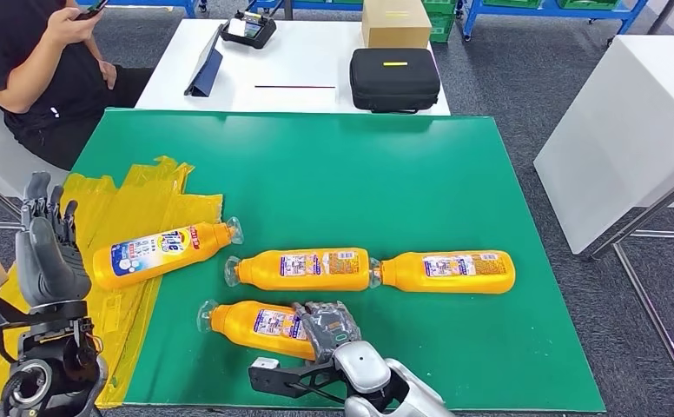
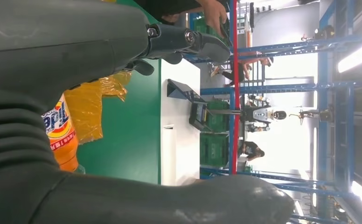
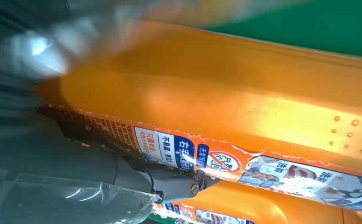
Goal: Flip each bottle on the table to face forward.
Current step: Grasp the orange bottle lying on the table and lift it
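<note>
Four orange plastic bottles lying flat on green table mat (image 1: 333, 174). Nearest orange bottle (image 1: 255, 323), back label up: right hand (image 1: 329, 328) gripping its base end, fingers wrapped. Front-label bottle (image 1: 161, 252) on yellow plastic sheet (image 1: 134, 204). Left hand (image 1: 45, 243) raised, fingers apart, holding nothing.

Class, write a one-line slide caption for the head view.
Right robot hand grips the nearest of four orange bottles on the green table.
</note>
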Robot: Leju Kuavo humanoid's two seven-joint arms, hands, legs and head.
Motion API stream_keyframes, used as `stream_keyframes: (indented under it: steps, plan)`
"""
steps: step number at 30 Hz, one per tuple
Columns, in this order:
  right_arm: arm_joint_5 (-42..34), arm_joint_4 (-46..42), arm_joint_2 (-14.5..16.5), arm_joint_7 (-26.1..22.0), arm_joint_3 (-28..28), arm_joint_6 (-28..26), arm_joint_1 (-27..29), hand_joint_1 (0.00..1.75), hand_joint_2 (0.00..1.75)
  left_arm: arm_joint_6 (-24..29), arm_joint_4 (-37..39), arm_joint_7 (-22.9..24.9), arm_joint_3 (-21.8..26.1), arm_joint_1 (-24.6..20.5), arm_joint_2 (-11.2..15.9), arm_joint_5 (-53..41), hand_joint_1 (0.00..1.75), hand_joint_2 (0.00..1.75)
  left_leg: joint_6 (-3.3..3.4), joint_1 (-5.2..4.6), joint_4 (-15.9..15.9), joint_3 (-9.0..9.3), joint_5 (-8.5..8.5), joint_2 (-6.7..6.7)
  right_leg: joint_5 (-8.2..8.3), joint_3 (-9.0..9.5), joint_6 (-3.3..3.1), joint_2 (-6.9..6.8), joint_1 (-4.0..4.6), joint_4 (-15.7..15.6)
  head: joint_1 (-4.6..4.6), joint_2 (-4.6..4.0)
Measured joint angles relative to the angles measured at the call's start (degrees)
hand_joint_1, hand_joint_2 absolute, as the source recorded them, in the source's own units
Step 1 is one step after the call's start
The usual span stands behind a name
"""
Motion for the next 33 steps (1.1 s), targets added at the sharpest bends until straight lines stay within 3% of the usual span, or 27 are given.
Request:
stream_keyframes:
  steps: [11,13,15,19,21,26,33]
  plan:
    - [-3.6,-0.4,-0.7,-1.7,0.0,0.0,-0.3,1.75,1.75,0.8,1.0,-0.2,-0.6,-0.3,0.5,0.7,0.00,0.00,0.19,-0.02,0.0,0.20,0.08,-0.01,0.07,0.25,-0.09,0.02,-0.01,0.0,0.01,0.00]
    - [-8.9,-2.2,-1.2,-3.8,-0.8,0.0,0.3,1.75,1.75,0.5,1.0,0.4,-0.7,-0.1,0.5,1.4,0.00,0.87,0.19,-0.02,0.0,0.20,0.07,-0.02,0.06,0.28,-0.08,0.02,-0.01,0.0,0.02,0.00]
    - [-19.3,-5.7,-1.9,-7.8,-2.8,0.6,1.8,1.75,1.75,-0.7,0.8,1.8,-0.7,0.6,0.5,3.4,0.00,1.75,0.17,-0.02,0.0,0.14,0.05,-0.04,0.10,0.32,-0.03,0.02,-0.01,0.0,0.02,0.00]
    - [-45.8,-15.3,-3.8,-16.5,-8.7,1.4,7.6,1.75,1.75,-5.6,-0.9,4.7,-0.9,4.1,0.3,9.8,0.00,1.75,0.27,-0.07,0.1,-0.57,0.19,-0.19,0.25,0.32,0.13,-0.03,-0.04,0.0,0.00,0.00]
    - [-53.8,-21.0,-4.6,-18.3,-11.8,0.1,9.7,1.75,1.75,-7.8,-2.2,5.3,-1.3,6.4,0.2,12.7,0.00,1.75,0.29,-0.07,0.1,-0.86,0.22,-0.24,0.27,0.03,0.16,-0.05,-0.05,0.1,-0.01,0.00]
    - [-57.8,-30.5,-6.2,-19.8,-17.3,-4.9,11.6,1.75,1.75,-9.9,-5.3,5.4,-2.3,10.7,0.0,16.1,0.00,1.75,0.29,-0.11,0.1,-1.05,0.17,-0.28,0.23,-0.15,0.15,-0.10,-0.09,0.0,0.01,0.00]
    - [-56.8,-34.9,-7.4,-21.5,-19.1,-8.7,13.5,1.75,1.75,-12.0,-6.8,6.1,-3.6,12.3,0.0,17.8,0.00,1.75,0.27,-0.10,0.1,-1.11,0.15,-0.30,0.22,-0.22,0.14,-0.12,-0.08,0.0,0.00,0.00]
